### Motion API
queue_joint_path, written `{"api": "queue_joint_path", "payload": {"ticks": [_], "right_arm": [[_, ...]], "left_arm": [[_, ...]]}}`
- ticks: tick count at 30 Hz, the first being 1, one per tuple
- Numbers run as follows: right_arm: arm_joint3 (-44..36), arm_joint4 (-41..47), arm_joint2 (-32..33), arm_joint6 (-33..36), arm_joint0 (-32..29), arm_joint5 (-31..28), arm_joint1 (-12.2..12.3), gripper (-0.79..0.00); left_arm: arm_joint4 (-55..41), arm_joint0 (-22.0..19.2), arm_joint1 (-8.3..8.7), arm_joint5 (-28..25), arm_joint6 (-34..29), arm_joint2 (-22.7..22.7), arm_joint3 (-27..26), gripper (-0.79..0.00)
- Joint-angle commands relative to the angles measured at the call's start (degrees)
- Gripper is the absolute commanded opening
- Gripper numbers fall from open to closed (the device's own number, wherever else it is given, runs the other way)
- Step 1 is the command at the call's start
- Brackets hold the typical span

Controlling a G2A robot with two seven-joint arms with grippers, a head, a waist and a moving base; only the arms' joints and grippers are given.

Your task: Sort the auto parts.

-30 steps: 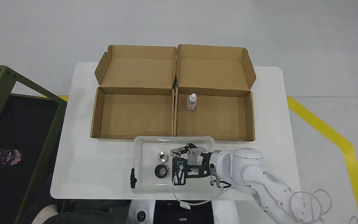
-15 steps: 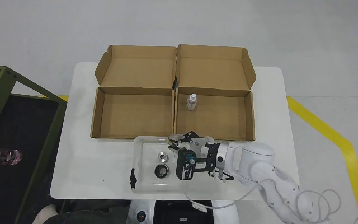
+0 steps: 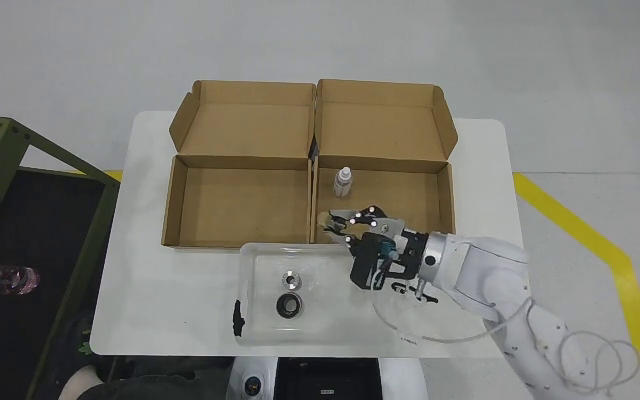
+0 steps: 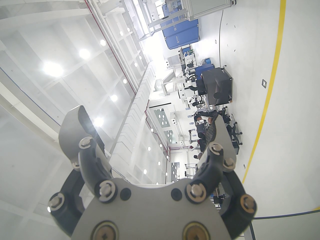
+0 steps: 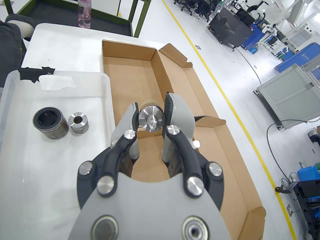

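Note:
My right gripper [image 3: 345, 222] is shut on a silver cylindrical metal part [image 5: 151, 119]. It hangs above the front wall of the right cardboard box [image 3: 400, 205], near the divider to the left cardboard box [image 3: 240, 205]. Just in front of it sits the clear plastic tray [image 3: 247, 262], holding a black bearing [image 3: 289, 304] [image 5: 50, 123] and a small silver bushing [image 3: 288, 279] [image 5: 78, 123]. A white bottle [image 3: 343, 181] stands upright in the right box. My left gripper [image 4: 147, 131] is open, holds nothing and points out across the hall, a little above level.
Both boxes have their lids folded back toward the table's far edge. A green cart [image 3: 40, 250] with a pink bottle [image 5: 84, 11] stands off the table's left side. Black tape [image 5: 35, 73] marks one end of the tray.
My right gripper rose out of the tray with the silver part and moved toward the right box. The bearing and bushing stayed in place.

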Motion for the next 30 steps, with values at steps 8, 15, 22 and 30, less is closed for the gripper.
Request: {"api": "queue_joint_path", "payload": {"ticks": [8,15,22,30], "right_arm": [[5.70,5.84,2.52,2.55,2.96,-0.41,-0.04,-0.785],[11.97,11.00,2.21,8.21,6.54,0.02,-0.35,-0.785],[18.45,15.40,0.63,13.96,10.28,-0.25,-0.75,-0.785],[26.02,18.09,-2.73,19.16,15.16,0.36,-1.54,-0.785]], "left_arm": [[0.00,0.00,0.00,0.00,0.00,0.00,0.00,0.000],[0.00,0.00,0.00,0.00,0.00,0.00,0.00,0.000],[0.00,0.00,0.00,0.00,0.00,0.00,0.00,0.000],[0.00,0.00,0.00,0.00,0.00,0.00,0.00,0.000]]}}
